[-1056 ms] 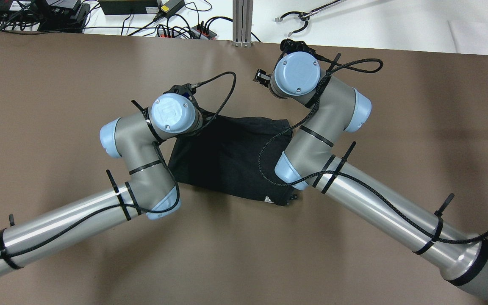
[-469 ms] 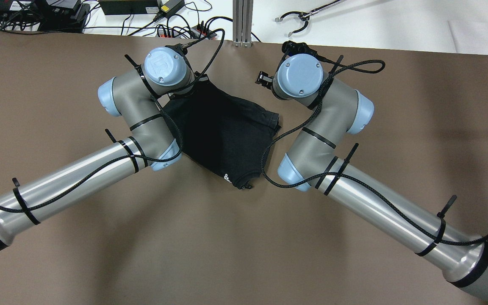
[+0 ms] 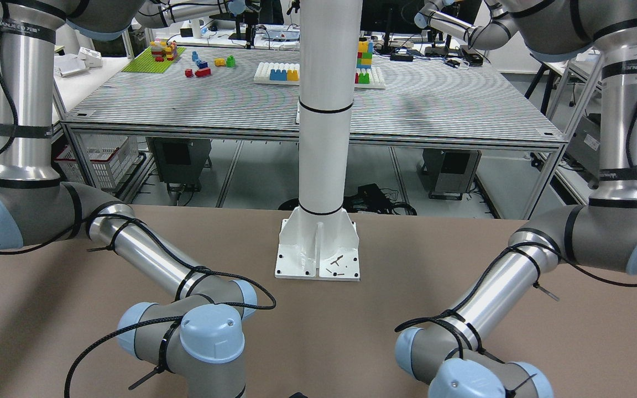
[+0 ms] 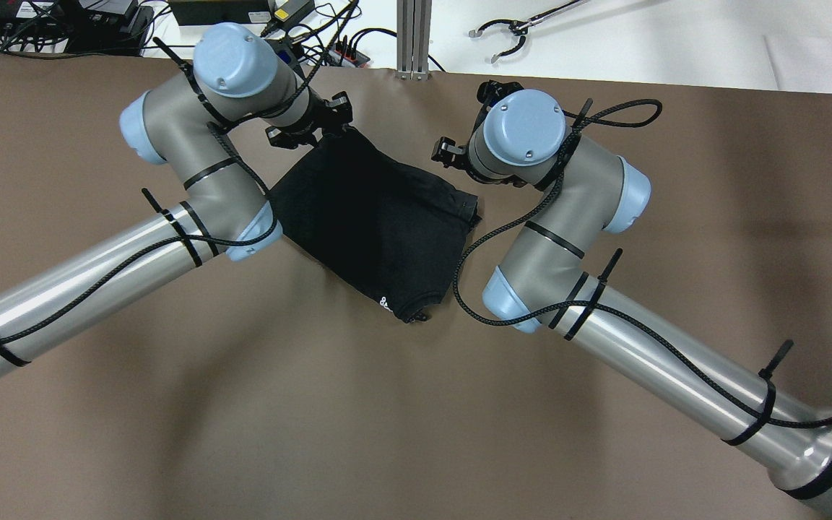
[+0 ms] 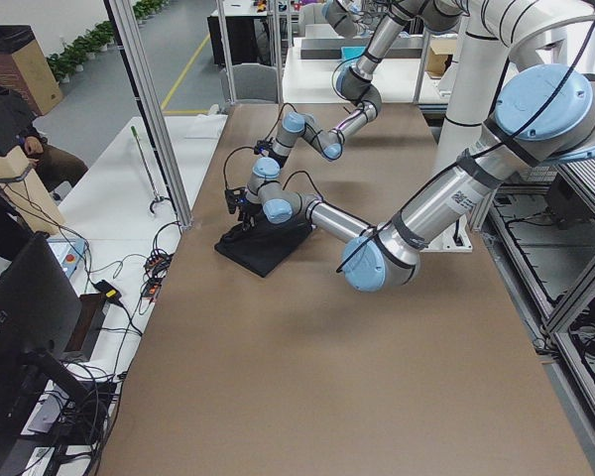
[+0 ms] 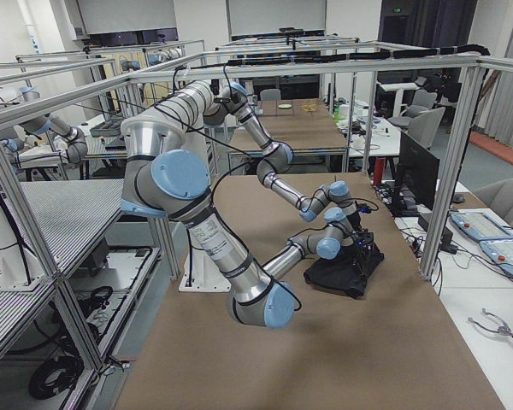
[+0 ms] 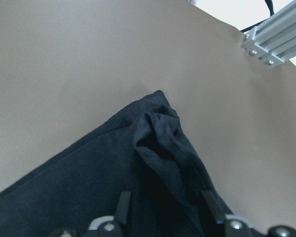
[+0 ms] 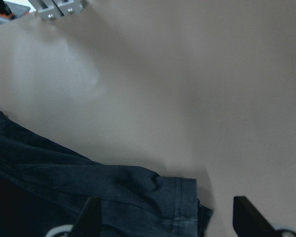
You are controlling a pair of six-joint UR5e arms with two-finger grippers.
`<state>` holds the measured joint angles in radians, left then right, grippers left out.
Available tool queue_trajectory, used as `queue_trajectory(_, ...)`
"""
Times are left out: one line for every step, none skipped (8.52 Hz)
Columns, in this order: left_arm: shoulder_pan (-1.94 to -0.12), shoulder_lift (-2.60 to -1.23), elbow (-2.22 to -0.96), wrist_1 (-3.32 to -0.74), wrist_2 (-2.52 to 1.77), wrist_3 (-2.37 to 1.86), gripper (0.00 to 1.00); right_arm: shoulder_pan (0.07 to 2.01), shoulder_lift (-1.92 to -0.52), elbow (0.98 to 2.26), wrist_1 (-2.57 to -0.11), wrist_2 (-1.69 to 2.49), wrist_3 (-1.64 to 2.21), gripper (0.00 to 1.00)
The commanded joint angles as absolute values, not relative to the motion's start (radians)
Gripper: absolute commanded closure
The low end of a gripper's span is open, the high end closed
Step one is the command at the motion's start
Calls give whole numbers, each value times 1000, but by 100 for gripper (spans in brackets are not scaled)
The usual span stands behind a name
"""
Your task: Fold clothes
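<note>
A black cloth [image 6: 342, 275] lies as a low, dark bundle on the brown worktop [image 6: 325, 359], toward the side at the view's right. The near, large right arm [image 6: 214, 239] rises close to a white base plate [image 6: 191, 282], bends at a blue-capped elbow [image 6: 278, 309] and reaches across to the cloth, its wrist just above the fabric. The far, smaller left arm [image 6: 292, 190] slopes down from behind to the same spot. An aluminium frame [image 6: 451, 162] stands around the worktop, and a dark monitor [image 6: 417, 171] stands just beyond its post.
</note>
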<state>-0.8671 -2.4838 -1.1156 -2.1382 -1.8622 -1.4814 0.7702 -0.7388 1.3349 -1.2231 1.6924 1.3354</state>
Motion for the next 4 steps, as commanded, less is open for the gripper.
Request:
queue_trajectory(-928,-2332,-1245,-2135,-1917,-1354,6,784,-840,1496,-1381,1715,1183,6)
queue_trajectory(-942,-2257,-1294,-2135,-1917,-1300,6,798,-909,1579,-1435,1715,1107,6)
queue_trajectory(-978,-2173,-1342,-2135,-1917,-1219,6,823,-1016,1671,-1446,1715,1012,6)
queue_trajectory(-1021,-2075,-1382,-2135,-1917,-1112,6,869,-1119,1749,-1454,1717,908,6)
